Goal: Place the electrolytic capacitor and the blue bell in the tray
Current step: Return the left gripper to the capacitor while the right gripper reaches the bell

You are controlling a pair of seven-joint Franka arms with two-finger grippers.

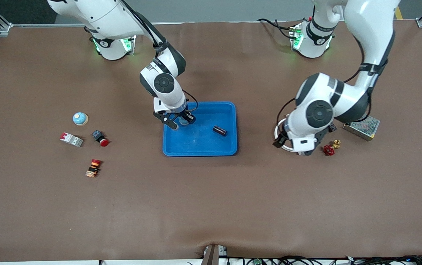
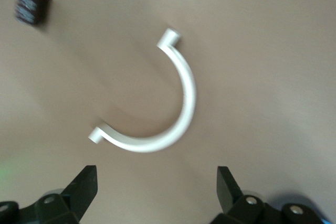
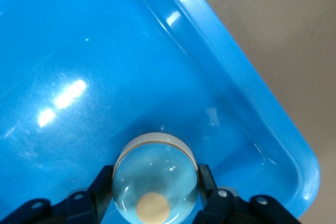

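Note:
The bright-blue tray (image 1: 229, 149) lies mid-table. A dark cylindrical electrolytic capacitor (image 1: 219, 130) lies on its side in it, toward the left arm's end. My right gripper (image 1: 181, 120) is over the tray's corner toward the right arm's base, opening to release a light-blue bell (image 1: 184, 120). In the right wrist view the gripper (image 3: 156, 177) has a finger on each side of the bell's dome (image 3: 155, 169), with the tray's rim (image 3: 273, 114) close by. My left gripper (image 1: 292, 146) is open and empty over a white curved handle (image 1: 277, 131); it shows in the left wrist view (image 2: 157, 182) just short of the handle (image 2: 178, 124).
A second light-blue bell (image 1: 80, 118), a white breaker (image 1: 71, 139), a red push button (image 1: 100, 138) and an orange-red switch (image 1: 93, 168) lie toward the right arm's end. A red valve (image 1: 329, 149), a brass fitting (image 1: 337, 142) and a metal power supply (image 1: 361, 127) lie by the left gripper.

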